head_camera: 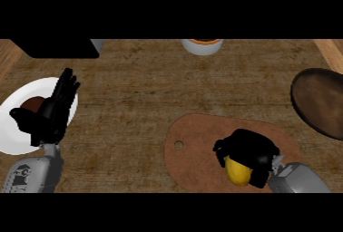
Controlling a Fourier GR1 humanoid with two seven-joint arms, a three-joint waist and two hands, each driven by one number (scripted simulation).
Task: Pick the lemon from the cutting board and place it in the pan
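A yellow lemon point(237, 172) sits at the lower right of the brown cutting board point(194, 145). My right hand point(249, 147) is over the board with its fingers curled round the lemon, whose lower part shows beneath the palm. The dark pan point(320, 102) lies at the right edge, up and right of the board, with part of it cut off by the frame. My left hand point(50, 111) rests open at the left, fingers pointing up, over a white plate.
A white plate point(17, 136) at the left holds a brown item point(32, 103), partly hidden by my left hand. A black object point(57, 47) is at the top left. A white cup with orange contents point(202, 45) stands at top centre.
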